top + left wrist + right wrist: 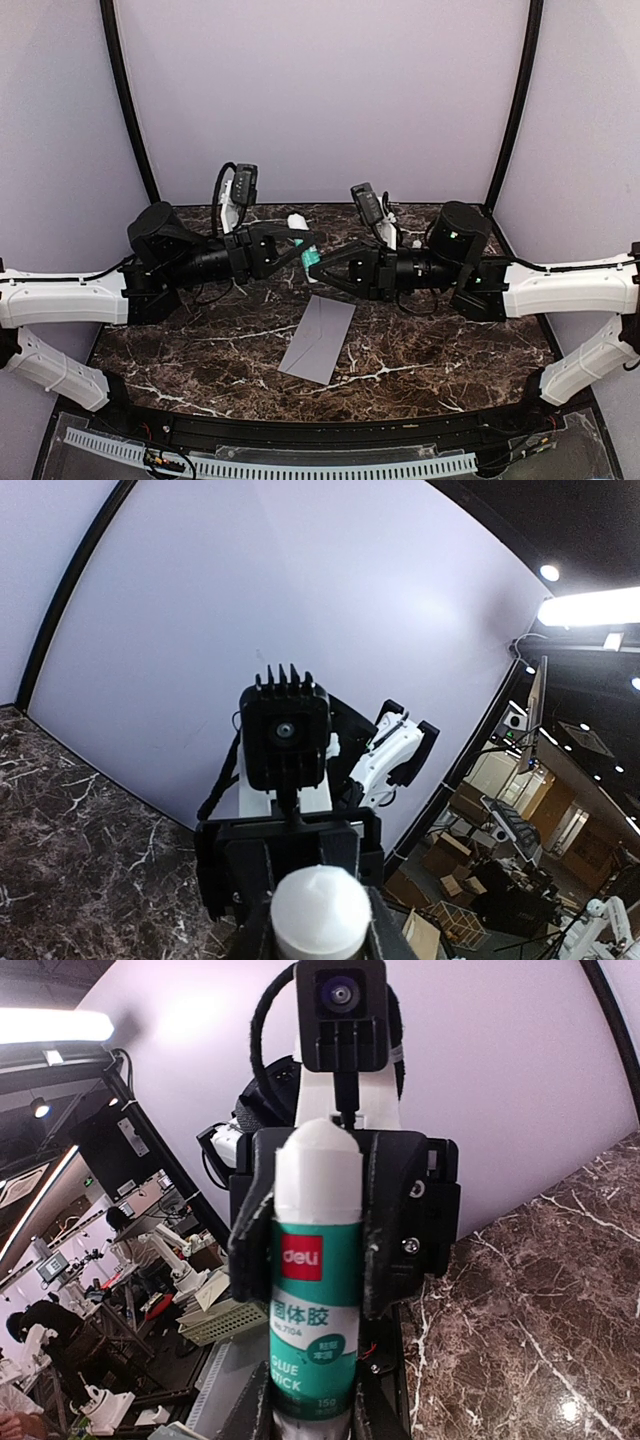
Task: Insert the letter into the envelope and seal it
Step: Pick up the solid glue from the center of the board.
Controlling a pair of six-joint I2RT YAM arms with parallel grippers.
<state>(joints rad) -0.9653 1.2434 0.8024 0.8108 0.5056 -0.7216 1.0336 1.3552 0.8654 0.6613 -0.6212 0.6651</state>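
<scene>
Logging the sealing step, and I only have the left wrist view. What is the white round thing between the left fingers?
Observer: It is the white cap of a glue stick. The right wrist view shows the stick's teal label.
Operator: What holds the other end?
Observer: The right gripper is clamped on the teal body, above the table.
Operator: And the envelope?
Observer: The envelope lies flat on the table, untouched, nearer the arm bases than the glue stick.
</scene>
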